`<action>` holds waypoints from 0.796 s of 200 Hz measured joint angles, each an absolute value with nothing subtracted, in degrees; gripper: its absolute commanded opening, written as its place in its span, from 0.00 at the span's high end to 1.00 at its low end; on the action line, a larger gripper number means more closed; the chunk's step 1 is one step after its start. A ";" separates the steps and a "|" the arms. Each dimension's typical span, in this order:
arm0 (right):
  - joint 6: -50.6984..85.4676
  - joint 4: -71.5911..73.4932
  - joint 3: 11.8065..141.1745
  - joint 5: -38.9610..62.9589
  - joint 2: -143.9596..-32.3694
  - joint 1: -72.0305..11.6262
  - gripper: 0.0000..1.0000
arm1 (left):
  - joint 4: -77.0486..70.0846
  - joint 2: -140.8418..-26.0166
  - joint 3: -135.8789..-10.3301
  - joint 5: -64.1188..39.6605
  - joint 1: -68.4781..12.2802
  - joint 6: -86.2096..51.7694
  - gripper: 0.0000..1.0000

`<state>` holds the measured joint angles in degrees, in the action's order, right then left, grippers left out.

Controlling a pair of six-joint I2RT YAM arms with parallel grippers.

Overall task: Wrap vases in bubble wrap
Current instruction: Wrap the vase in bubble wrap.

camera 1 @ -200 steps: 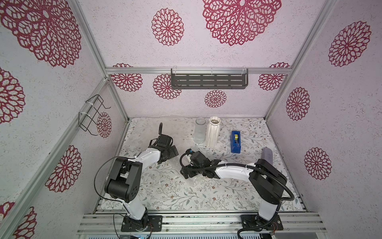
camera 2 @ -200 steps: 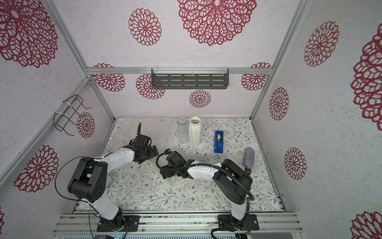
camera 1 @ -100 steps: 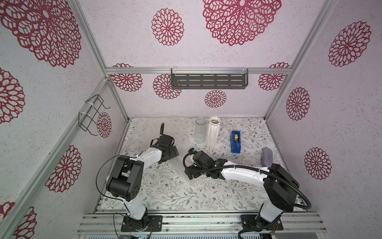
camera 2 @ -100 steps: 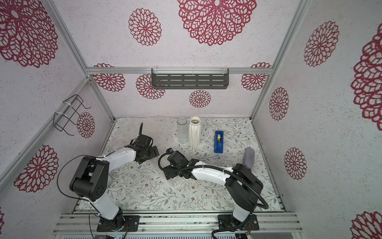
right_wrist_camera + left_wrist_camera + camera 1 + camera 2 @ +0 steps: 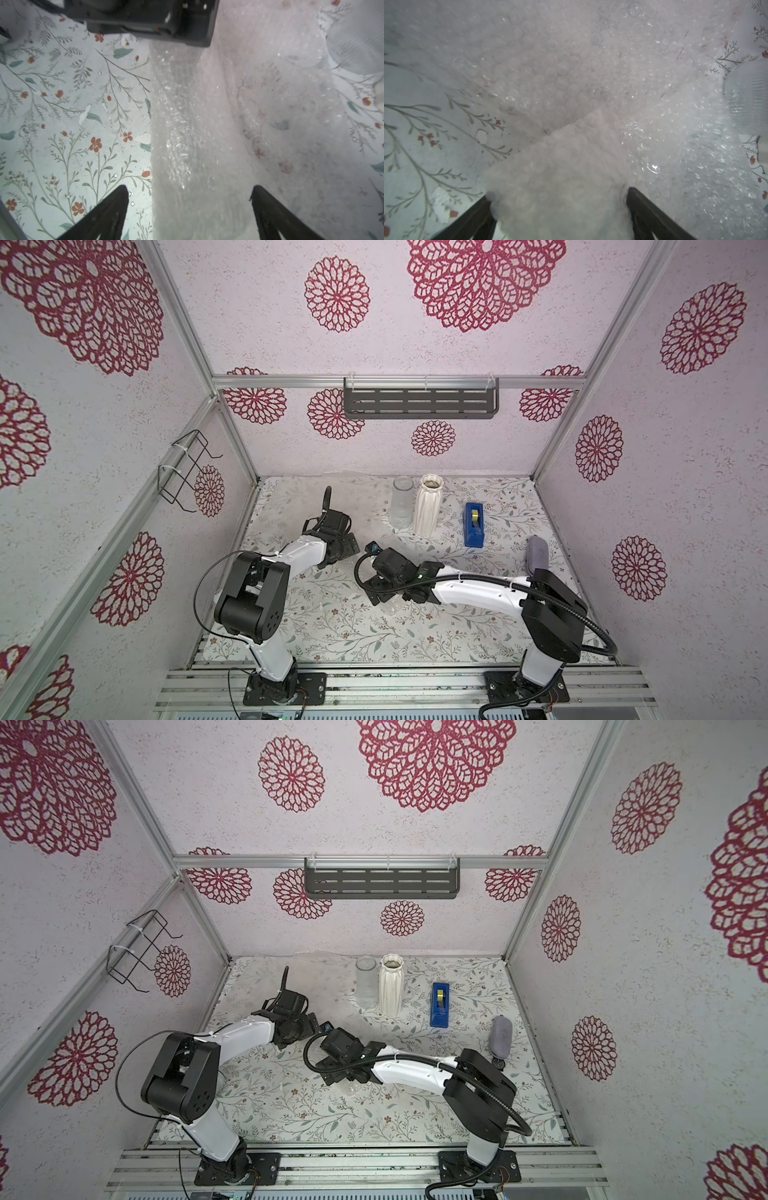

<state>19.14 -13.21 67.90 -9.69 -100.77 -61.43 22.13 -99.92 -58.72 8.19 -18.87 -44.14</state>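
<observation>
Mid-roll, I judge: the bubble wrap (image 5: 187, 128) roll, probably round a vase, lies on the bench (image 5: 62, 108) between the open left jaws and open right jaws; next, close gently and turn together.

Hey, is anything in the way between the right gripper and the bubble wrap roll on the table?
Nothing visible. The right gripper is open, with the bubble wrap roll lying directly between its fingers. The left gripper, also open, straddles the same roll further along, not between them.
</observation>
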 measured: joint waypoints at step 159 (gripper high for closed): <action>24.53 -2.96 61.17 -7.75 -101.12 -59.59 0.13 | 27.62 -100.88 -64.27 6.79 -18.87 -43.20 0.02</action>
<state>24.53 -2.96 61.17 -7.75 -101.12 -59.59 27.62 -100.88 -64.27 6.79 -18.87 -43.20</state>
